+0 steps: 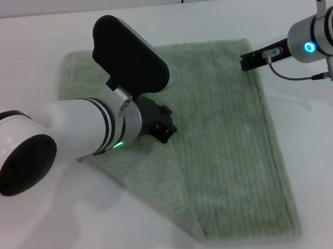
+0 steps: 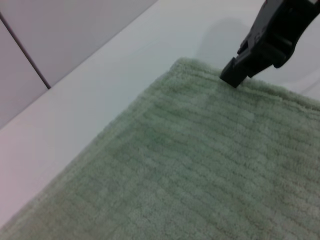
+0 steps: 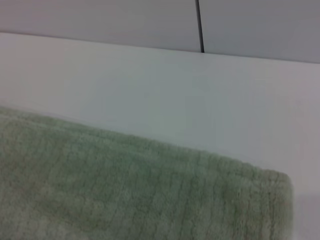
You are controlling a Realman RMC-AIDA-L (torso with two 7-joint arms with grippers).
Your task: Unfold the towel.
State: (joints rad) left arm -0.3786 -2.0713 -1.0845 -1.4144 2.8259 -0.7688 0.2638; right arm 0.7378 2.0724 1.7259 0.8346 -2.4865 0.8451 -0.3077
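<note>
Two arms are over the towel (image 1: 216, 137), which lies partly folded on the white table (image 1: 322, 167) across the middle of the head view, its doubled layers showing as a diagonal fold line running toward the lower centre of the frame. The left gripper (image 1: 162, 125) sits low over the cloth at centre-left, its dark tip touching or nearly touching the fabric; its fingers are pressed together, most likely on the cloth. Judging by that placement, it may be there to draw the folded layer open while the other arm holds the towel's corner. The right gripper (image 1: 248, 61) reaches in from the upper right of the frame to the towel's far right corner, just at the hem; in the left wrist view the same gripper (image 2: 232, 77) appears as a dark tip meeting the towel's edge, apparently narrow, though whether it pinches the cloth I cannot tell. A corner is the sensible hold, since it steadies the towel while the folded layer is drawn open. The unfolding looks well along, with only the near left part still folded.
</note>
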